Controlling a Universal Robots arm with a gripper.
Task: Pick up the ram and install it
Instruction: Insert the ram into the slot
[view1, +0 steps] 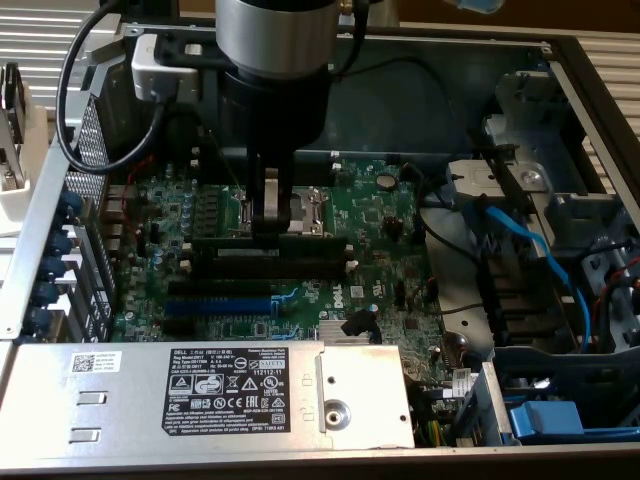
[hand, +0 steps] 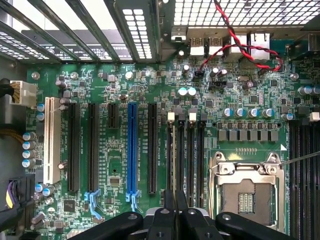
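In the exterior view, the blue slot (view1: 215, 303) is noted at the near left of the green board (view1: 380, 215). Farther back, the ram (view1: 225, 241) is seen with its long axis running left to right, directly over the black memory slots (view1: 300, 266) and parallel to them. It is gripped at its middle by the jaws, closed narrowly on it from above. Whether it is seated cannot be told.
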